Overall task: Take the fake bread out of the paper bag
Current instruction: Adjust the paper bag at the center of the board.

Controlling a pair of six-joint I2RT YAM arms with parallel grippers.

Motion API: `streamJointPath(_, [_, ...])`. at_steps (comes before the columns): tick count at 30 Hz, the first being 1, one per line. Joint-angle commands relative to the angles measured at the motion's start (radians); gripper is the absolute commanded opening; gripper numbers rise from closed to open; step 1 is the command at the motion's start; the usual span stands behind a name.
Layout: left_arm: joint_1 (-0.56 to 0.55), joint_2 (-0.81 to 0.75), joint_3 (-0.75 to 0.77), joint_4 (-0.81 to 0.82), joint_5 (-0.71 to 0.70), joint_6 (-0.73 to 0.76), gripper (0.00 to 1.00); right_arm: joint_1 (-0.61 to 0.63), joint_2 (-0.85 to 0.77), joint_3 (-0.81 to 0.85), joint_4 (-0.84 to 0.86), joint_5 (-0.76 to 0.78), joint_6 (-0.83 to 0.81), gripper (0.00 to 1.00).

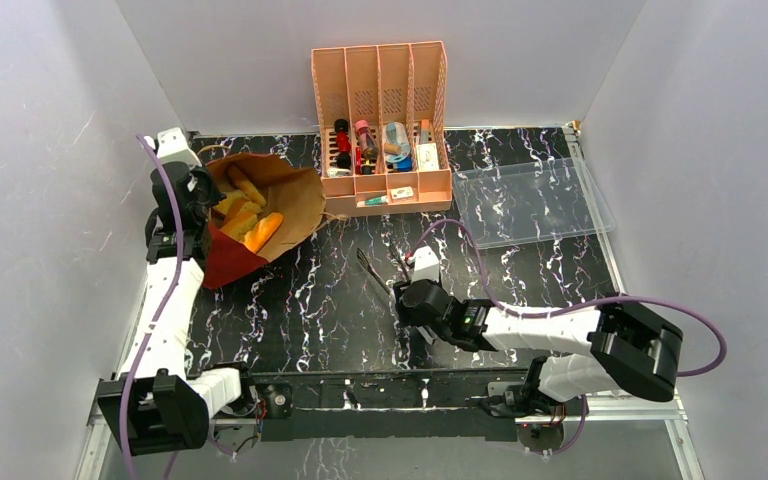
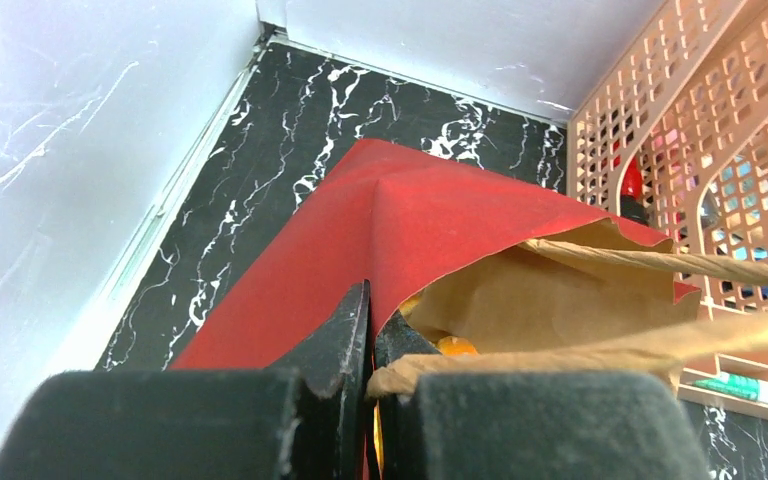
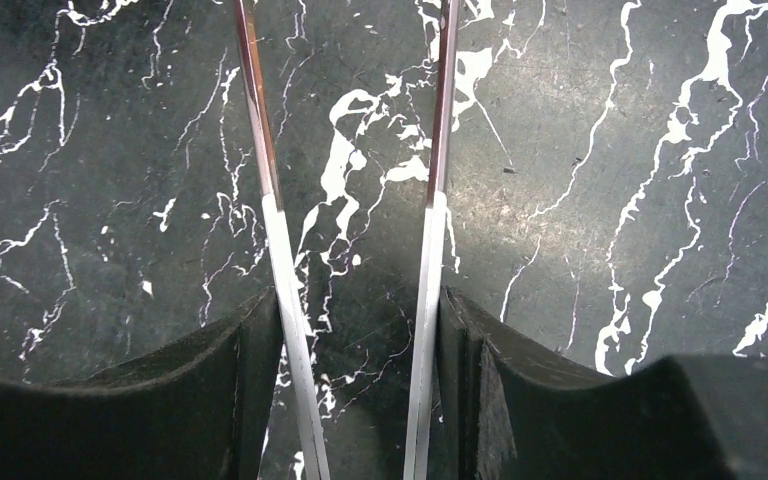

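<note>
Black white-veined tabletop [image 1: 310,300] bears a creased paper bag [image 1: 300,200] of orange fake bread [image 1: 263,232].

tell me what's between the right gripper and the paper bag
In the top view, only the tongs held by the right gripper reach out that way. Beyond their tips there is bare black marble table up to the paper bag.

Golden-orange fake bread [image 1: 260,232] inside tipped, open brown-and-red paper bag [image 1: 301,196], far-left

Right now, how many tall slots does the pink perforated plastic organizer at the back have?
4, side by side across the pink perforated plastic organizer: leftmost slot, second slot, third slot, rightmost slot. None looks hidden.
</note>
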Motion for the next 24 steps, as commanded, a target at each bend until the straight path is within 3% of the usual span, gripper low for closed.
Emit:
streamJointPath(1, [-0.005, -0.065, -0.039, 0.117, 0.065, 0.009, 0.00, 0.009, -0.060, 0.005, 0.003, -0.016, 0.025, 0.44])
streamJointPath(12, [-0.010, -0.159, -0.194, 0.156, 0.192, 0.023, 0.00, 0.014, -0.169, 0.020, -0.068, -0.019, 0.049, 0.40])
streamJointPath(24, [-0.015, -0.214, -0.249, 0.143, 0.232, 0.014, 0.00, 0.015, -0.297, 0.038, -0.162, -0.022, 0.073, 0.37])
